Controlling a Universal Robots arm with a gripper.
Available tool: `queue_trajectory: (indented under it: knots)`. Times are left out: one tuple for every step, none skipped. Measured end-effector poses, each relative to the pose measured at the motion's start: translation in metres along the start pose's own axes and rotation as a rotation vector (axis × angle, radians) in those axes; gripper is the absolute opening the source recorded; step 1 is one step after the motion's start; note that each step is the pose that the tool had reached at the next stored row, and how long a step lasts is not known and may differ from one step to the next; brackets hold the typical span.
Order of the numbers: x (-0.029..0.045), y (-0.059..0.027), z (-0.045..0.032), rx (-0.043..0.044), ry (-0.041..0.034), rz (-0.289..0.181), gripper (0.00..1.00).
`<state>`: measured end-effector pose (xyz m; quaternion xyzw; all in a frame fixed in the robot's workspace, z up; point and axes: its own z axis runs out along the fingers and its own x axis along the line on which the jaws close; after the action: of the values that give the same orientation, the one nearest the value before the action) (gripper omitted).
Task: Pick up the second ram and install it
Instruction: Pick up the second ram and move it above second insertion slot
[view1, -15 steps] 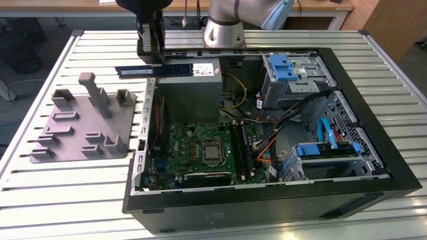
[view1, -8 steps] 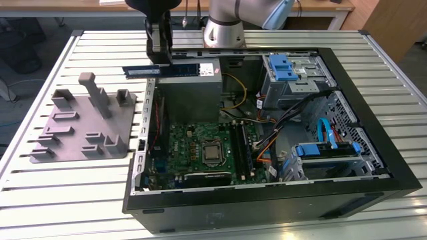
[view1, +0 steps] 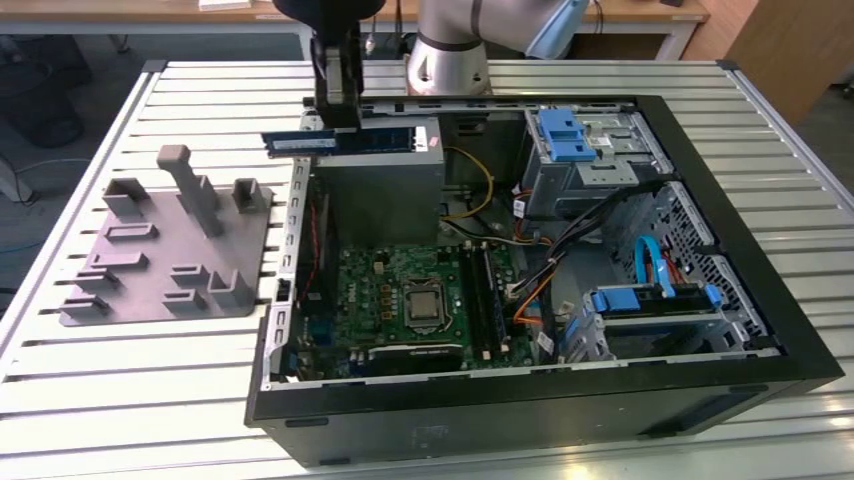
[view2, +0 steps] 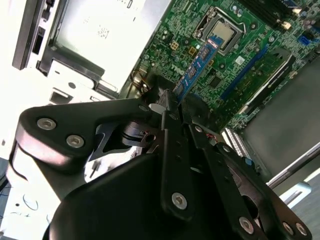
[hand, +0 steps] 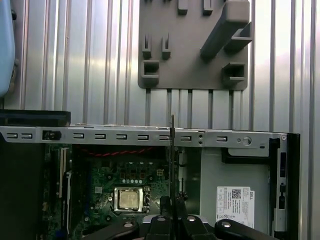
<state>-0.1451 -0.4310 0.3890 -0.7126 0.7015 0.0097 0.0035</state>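
Above the case (view1: 534, 405), claw (view1: 340, 126) grips second ram (view1: 380, 140).

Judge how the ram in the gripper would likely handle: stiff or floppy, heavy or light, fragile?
Probably stiff: the ram juts level from the gripper without sagging. Likely light: it looks thin and flat. Possibly fragile: small bare parts show on its face.

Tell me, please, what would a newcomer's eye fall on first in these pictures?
The gripper holds the second ram level over the open black computer case, near the grey power-supply box. Inside the case lies the green motherboard. The grey holder with upright posts sits on the slatted table at the exterior view's left.
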Motion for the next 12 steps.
queue_trajectory:
  knots:
    - [0.0000, -0.0018, 0.0001, 0.0000, -0.0001, 0.000, 0.14]
    - [0.0001, -0.0035, 0.0001, 0.0001, -0.0001, 0.000, 0.14]
    - [0.0001, -0.0052, 0.0001, 0.0000, -0.0001, 0.000, 0.14]
    - [0.0001, -0.0067, 0.0002, 0.0000, -0.0001, 0.000, 0.14]
    - [0.0001, -0.0083, 0.0001, 0.0000, 0.0000, 0.000, 0.14]
    - [0.0002, -0.0101, 0.0002, 0.0000, 0.0000, 0.000, 0.14]
    - [0.0002, -0.0116, 0.0002, 0.0000, 0.0000, 0.000, 0.14]
    - [0.0002, -0.0129, 0.0002, 0.0000, -0.0001, 0.000, 0.14]
    - [0.0002, -0.0143, 0.0003, 0.0000, -0.0001, 0.000, 0.14]
    - [0.0002, -0.0157, 0.0002, 0.0000, 0.0000, 0.000, 0.14]
    - [0.0003, -0.0171, 0.0003, 0.0000, 0.0000, 0.000, 0.14]
    - [0.0003, -0.0186, 0.0003, 0.0000, -0.0001, 0.000, 0.14]
